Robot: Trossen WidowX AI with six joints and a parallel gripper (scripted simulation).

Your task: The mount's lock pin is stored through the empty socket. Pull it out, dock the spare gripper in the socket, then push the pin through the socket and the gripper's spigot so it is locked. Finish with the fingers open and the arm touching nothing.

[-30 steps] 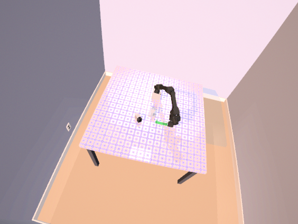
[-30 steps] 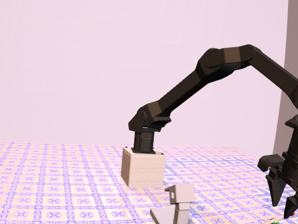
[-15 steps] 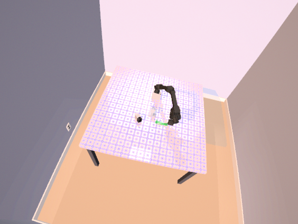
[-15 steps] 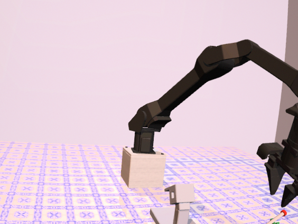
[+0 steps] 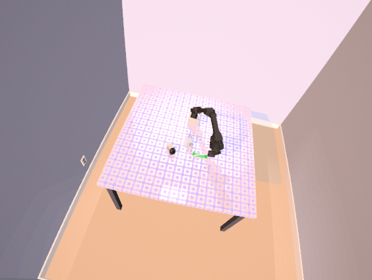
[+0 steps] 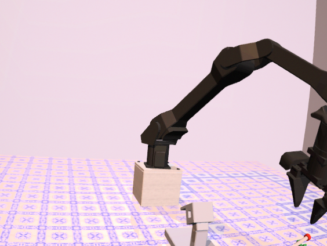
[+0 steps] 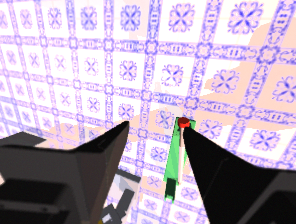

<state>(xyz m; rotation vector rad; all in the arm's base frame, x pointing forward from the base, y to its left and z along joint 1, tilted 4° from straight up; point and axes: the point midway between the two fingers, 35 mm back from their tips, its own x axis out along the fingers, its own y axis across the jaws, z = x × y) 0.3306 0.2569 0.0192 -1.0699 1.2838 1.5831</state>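
Note:
The pin has a white shaft and a red head, and lies along the green holder. My gripper is open and empty above them; in the wrist view its right finger overlaps the pin's head end. The grey mount stands left of the gripper in the exterior view, with no pin seen in its side opening. A black and pale object, apparently the spare gripper, is left of the mount in the top view. Its details are too small to tell.
The arm's pale wooden base block stands behind the mount. The patterned table carries everything. Part of a grey base shows low in the wrist view, beside the left finger.

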